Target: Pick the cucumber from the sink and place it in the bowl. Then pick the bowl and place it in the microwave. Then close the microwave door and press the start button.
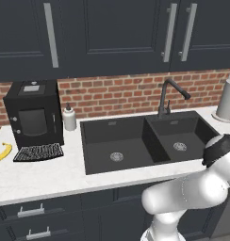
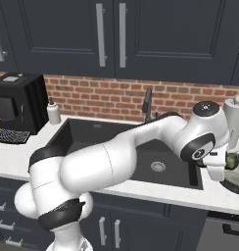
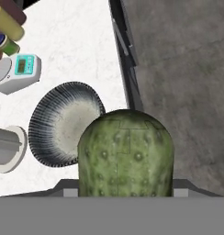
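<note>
My gripper is shut on the cucumber, a dark green bumpy cylinder that hides the fingertips in the hand view. It hangs over the white counter right of the black sink, close above the counter's front edge. The bowl, streaked dark blue-grey outside and cream inside, stands on the counter just beside and below the cucumber. In the right base view the cucumber sits at the bowl's left rim. The microwave and its door are out of view.
A black coffee machine, a banana and a soap bottle stand left of the sink. The faucet rises behind it. A paper towel roll and a small scale lie near the bowl.
</note>
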